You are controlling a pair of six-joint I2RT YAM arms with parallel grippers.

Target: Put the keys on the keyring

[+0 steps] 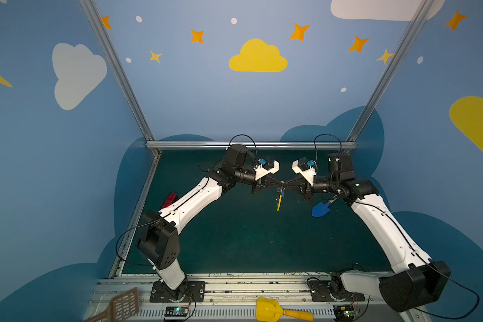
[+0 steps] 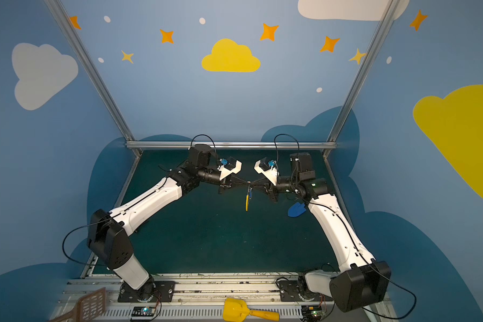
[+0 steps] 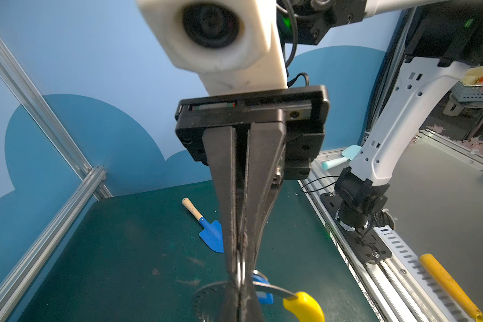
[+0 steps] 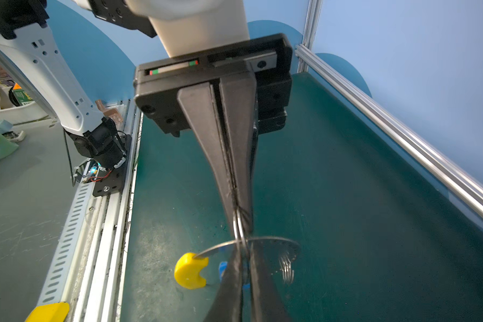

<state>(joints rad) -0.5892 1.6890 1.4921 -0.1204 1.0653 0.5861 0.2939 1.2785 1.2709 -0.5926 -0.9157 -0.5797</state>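
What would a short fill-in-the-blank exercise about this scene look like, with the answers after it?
1. The keyring hangs in the air where the left gripper and right gripper meet; its sleeve is ___.
2. Both grippers are ___, not open.
3. The toy shovel lies on the mat, on the robot's ___ side.
4. The plastic tag of the keys, close by the keyring, is ___.
Missing words: yellow; shut; right; blue.
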